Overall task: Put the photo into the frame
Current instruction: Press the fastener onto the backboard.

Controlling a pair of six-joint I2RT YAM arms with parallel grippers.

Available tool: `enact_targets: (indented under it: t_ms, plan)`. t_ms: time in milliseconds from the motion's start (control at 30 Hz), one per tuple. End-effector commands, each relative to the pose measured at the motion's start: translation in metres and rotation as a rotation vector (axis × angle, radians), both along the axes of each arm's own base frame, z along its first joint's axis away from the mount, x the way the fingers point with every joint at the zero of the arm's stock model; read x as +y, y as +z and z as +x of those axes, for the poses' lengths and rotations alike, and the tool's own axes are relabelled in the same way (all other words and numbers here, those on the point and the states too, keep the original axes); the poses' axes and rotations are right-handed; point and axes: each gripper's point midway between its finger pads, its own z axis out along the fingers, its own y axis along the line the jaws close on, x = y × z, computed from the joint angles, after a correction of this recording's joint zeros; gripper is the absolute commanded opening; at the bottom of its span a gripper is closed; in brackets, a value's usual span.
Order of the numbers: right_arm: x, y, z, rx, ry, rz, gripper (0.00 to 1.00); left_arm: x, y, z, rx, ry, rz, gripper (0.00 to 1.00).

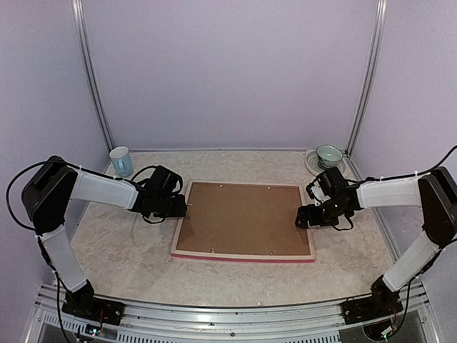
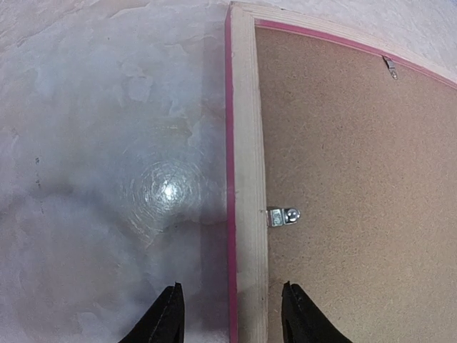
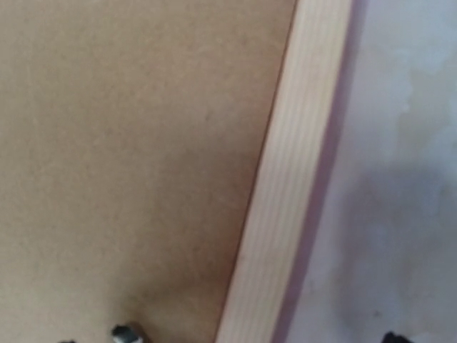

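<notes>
Fingers (image 2: 166, 321) of the left gripper (image 2: 231, 289) stand partly apart astride the frame's (image 1: 243, 253) left rail, clear of it on both sides. Right gripper (image 3: 257, 332) fingers stand wide astride the right rail, gripping nothing. Frame lies flat, back up, at table (image 1: 128, 250) centre, with open surface all round. Rails are pale grained wood with a pink outer edge. Fibrous brown backing board (image 1: 243, 218) fills the opening, with a metal clip (image 2: 283, 216) at its edge.
</notes>
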Motion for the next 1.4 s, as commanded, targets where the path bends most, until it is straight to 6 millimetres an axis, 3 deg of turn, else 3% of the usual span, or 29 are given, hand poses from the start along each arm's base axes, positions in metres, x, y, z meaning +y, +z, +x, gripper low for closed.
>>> enact_targets:
  t_ms: [0,233,800,1367]
  plan:
    - [-0.006,-0.003,0.0,-0.009,-0.006,-0.066,0.91,-0.006,0.002,-0.002,-0.009,-0.014,-0.027,0.47]
    - [-0.009,0.004,0.009,-0.056,-0.045,-0.07,0.86,-0.002,0.003,-0.005,-0.011,-0.009,-0.019,0.47]
    - [0.0,-0.019,0.0,0.018,0.004,-0.044,0.81,-0.005,-0.005,-0.004,0.005,-0.017,-0.016,0.47]
    - [-0.007,-0.043,-0.016,0.09,0.004,-0.084,0.72,-0.003,-0.011,-0.005,0.016,-0.016,-0.006,0.47]
